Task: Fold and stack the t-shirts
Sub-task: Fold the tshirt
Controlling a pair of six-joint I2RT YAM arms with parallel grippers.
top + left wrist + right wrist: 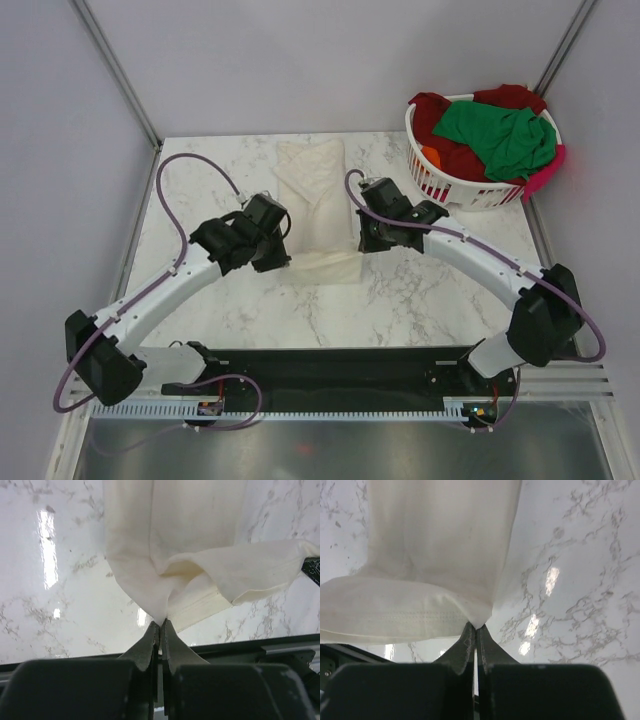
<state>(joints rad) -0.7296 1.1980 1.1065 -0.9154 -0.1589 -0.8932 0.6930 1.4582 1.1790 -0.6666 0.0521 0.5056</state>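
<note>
over the table (400,300), left gripper (160,625) and right gripper (475,627) pinch the cream t-shirt (315,190)

The cream t-shirt (312,195) lies as a narrow strip; its near hem bunches. A green t-shirt (500,135) tops a dark red t-shirt (432,112) in the basket (470,197).

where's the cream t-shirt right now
In the top view the cream t-shirt lies lengthwise mid-way across the table, between the arms, its near corners pinched by the left tool and right tool; the white basket sits far right.
</note>
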